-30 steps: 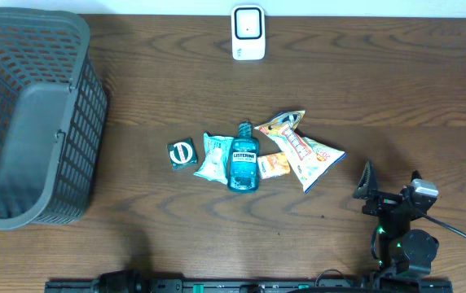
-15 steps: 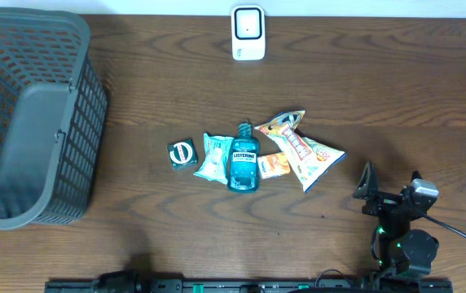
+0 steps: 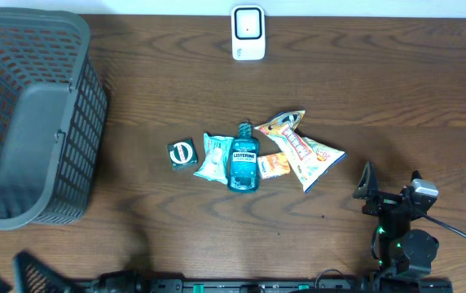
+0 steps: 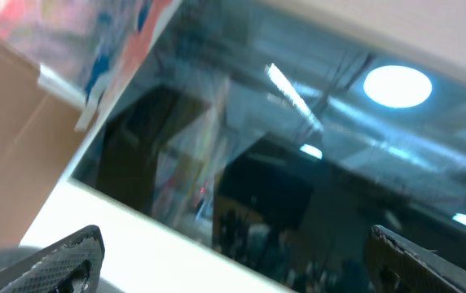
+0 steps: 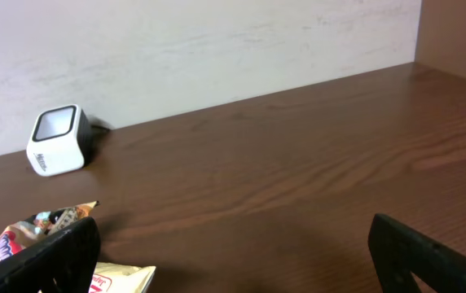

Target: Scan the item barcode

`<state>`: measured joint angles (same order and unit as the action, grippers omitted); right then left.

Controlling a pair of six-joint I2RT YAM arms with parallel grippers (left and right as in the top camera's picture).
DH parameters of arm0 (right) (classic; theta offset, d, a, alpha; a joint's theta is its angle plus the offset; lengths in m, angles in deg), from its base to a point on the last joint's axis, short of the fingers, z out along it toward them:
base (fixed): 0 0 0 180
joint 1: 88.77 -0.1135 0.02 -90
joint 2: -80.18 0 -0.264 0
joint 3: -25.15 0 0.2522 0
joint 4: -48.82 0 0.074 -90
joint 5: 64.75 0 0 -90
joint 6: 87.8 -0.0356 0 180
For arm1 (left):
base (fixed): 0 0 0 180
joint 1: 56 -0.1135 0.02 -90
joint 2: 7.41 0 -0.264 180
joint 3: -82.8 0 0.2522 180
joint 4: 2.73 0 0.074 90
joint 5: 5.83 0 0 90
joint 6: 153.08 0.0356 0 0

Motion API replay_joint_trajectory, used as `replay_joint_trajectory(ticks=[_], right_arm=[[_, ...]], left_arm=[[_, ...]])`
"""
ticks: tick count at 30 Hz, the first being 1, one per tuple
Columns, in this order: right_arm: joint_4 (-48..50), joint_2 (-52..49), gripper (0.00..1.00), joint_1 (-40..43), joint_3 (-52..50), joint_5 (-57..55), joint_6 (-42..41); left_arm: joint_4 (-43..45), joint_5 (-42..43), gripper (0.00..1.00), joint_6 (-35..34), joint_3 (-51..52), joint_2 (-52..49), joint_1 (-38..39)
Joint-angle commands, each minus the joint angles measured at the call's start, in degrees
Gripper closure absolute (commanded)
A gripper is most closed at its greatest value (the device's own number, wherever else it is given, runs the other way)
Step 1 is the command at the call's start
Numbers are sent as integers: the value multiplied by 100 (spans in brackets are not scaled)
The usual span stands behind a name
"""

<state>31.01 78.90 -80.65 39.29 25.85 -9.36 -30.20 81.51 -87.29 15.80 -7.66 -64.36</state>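
Note:
Several items lie in a row mid-table: a black box [image 3: 182, 154], a white-green packet [image 3: 214, 156], a blue mouthwash bottle [image 3: 243, 159], a small orange packet [image 3: 274, 166] and snack bags [image 3: 302, 150]. The white barcode scanner [image 3: 248, 32] stands at the far edge, and the right wrist view shows the scanner [image 5: 56, 139] and a snack bag [image 5: 46, 224]. My right gripper [image 3: 390, 181] [image 5: 233, 260] is open and empty, to the right of the items. My left gripper [image 3: 11, 273] [image 4: 237, 260] is open at the near left edge. Its blurred wrist view shows only room, none of the items.
A large grey mesh basket [image 3: 86, 106] fills the left end of the table. Bare wooden tabletop lies between the items and the scanner, and a pale wall [image 5: 217, 41] rises behind the scanner.
The left gripper's fingers have come into the overhead view at the bottom left corner. The right arm and the items have not moved.

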Motion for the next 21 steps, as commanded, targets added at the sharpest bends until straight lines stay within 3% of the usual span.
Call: replay_joint_trajectory(ticks=[1, 6, 10, 21], right_arm=[[-24, 15, 1, -28, -4, -11, -42], [-24, 15, 1, -28, -4, -11, -42], [-24, 15, 1, -28, -4, -11, -42], [-24, 15, 1, -28, -4, -9, -42]], left_arm=[[48, 822, 2, 44, 584, -2, -20], [557, 1985, 2, 903, 1434, -2, -20], [743, 2212, 2, 1543, 2061, -2, -20], [1906, 2212, 2, 1600, 3735, -2, -20]])
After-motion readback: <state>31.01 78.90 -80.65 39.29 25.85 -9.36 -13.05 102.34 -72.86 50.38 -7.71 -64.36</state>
